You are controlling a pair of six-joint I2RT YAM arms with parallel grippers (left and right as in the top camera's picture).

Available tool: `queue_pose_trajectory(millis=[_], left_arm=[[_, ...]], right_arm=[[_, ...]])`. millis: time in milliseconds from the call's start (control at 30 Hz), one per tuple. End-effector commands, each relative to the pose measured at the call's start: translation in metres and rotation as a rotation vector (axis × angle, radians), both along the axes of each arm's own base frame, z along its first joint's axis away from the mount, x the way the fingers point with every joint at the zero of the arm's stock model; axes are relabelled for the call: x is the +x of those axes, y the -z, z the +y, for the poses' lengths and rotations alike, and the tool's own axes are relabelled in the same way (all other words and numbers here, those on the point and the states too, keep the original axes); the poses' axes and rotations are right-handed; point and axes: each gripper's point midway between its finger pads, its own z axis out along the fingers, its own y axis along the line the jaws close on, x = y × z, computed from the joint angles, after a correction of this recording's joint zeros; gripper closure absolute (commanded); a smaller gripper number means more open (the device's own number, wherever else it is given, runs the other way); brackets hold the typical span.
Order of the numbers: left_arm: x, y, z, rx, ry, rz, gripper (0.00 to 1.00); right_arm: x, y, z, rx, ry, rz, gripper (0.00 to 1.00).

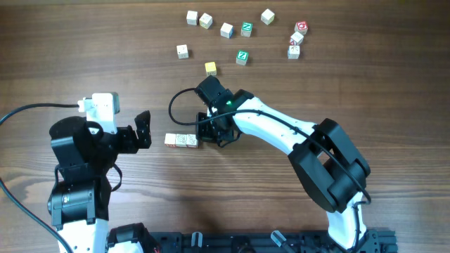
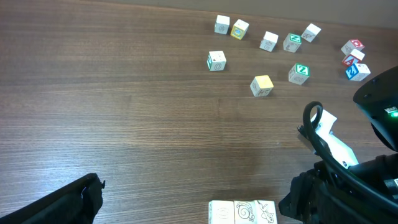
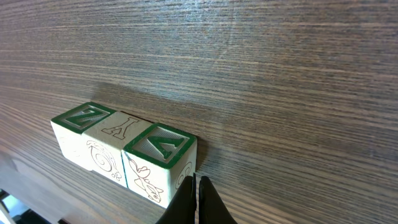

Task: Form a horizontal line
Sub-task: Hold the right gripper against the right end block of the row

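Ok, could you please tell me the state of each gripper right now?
Left gripper: open, holding nothing.
Right gripper: shut, empty, tips beside the row of three cubes.

Letters on the wooden cubes
In the right wrist view, the sides of the row of three cubes [image 3: 124, 146] show a green Z or N, a plain Y-like letter and a green V shape. A loose cube [image 1: 246, 29] and a second loose cube [image 1: 242, 56] each bear a green Z; other faces are too small to read.
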Motion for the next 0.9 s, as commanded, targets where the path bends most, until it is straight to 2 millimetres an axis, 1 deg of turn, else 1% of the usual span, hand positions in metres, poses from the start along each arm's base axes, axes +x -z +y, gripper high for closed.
queue_pose_trajectory(millis=[0,233,400,867], left_arm=[[0.0006,-0.0013,0.0024,0.008,-0.007,-0.004,0.0],[0.0006,-0.0013,0.0024,0.008,-0.007,-0.004,0.0],[0.0006,-0.0014,0.0024,0.008,-0.007,-0.004,0.0],[0.0006,-0.0014,0.0024,0.008,-0.007,-0.004,0.0]], right_arm=[[0.0029,-0.0014,0.0018,-0.004,0.007,-0.016,0.96],[0.0028,0.0004,0.0023,-0.017,0.006,-0.029,0.95],[0.0019,0.0061,0.0013,-0.028,0.013,-0.017,0.95],[-0.0011,0.0057,0.004,-0.024,0.021,-0.005,0.95]])
